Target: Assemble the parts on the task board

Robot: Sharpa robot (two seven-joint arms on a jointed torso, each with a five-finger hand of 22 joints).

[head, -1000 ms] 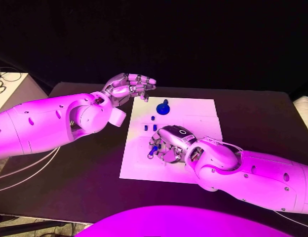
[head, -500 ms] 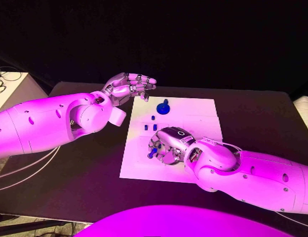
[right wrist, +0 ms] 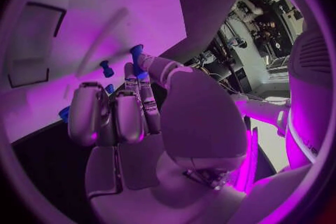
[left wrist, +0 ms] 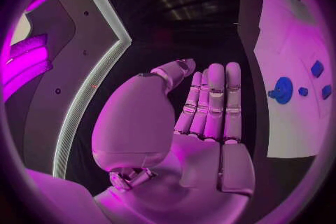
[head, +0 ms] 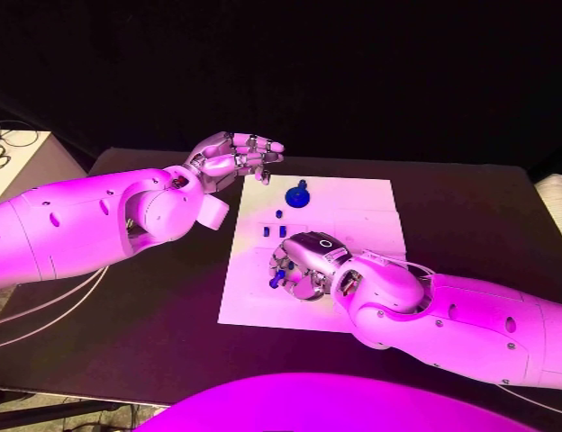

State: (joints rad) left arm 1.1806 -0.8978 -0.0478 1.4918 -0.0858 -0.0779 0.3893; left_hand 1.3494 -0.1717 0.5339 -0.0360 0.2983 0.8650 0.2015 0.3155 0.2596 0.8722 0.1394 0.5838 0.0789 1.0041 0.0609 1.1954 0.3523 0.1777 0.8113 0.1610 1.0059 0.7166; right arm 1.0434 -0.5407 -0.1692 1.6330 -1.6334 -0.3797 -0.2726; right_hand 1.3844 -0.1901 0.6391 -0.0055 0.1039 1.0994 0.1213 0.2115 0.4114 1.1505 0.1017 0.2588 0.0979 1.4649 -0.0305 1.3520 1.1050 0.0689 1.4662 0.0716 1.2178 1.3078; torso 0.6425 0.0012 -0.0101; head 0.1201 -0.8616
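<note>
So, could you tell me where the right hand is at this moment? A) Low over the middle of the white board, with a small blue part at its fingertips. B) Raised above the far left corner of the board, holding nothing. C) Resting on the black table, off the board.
A: the right hand is down over the task board, and the right wrist view shows a blue part at its fingertips.

parts (head: 281, 230) on task board (head: 359, 202), table (head: 463, 198) beneath

Head view: high, looking down on the black table (head: 489, 202), task board (head: 359, 202) central. Left wrist view: close behind the left hand (left wrist: 203, 117), board at its edge. Right wrist view: close behind the right hand (right wrist: 140, 117), over the board. All three share the board.
</note>
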